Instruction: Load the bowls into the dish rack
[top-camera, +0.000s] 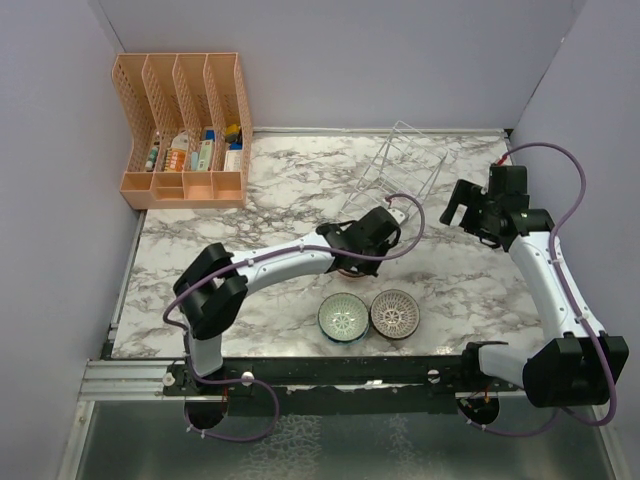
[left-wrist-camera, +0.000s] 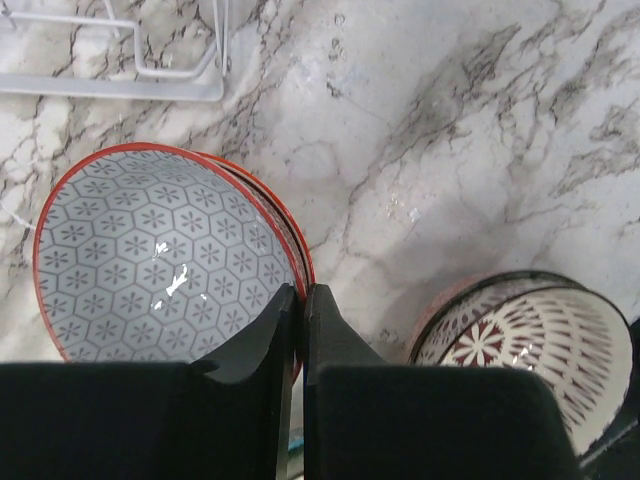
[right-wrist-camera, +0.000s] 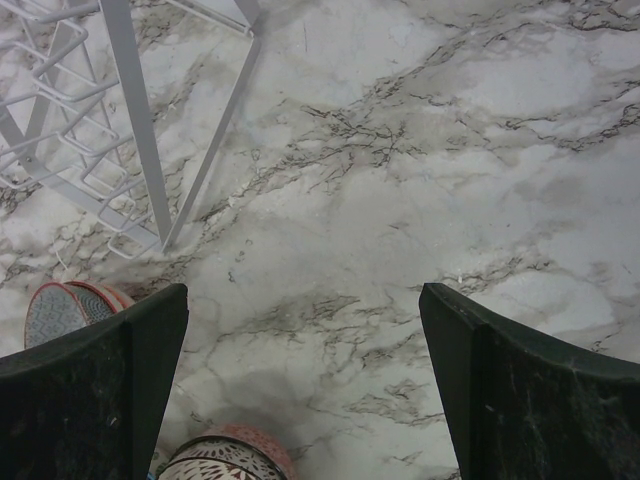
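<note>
My left gripper is shut on the rim of the red-rimmed bowl, which has a pale hexagon pattern inside and looks tilted. In the top view the left gripper is at the table's middle, just in front of the white wire dish rack, and hides that bowl. The teal bowl and the brown-grey lattice bowl sit side by side near the front edge. My right gripper is open and empty to the right of the rack. In the right wrist view the gripper is over bare marble.
An orange slotted organizer with small items stands at the back left. The rack's wires show in the left wrist view and the right wrist view. The brown-grey bowl lies close to the right of my left fingers.
</note>
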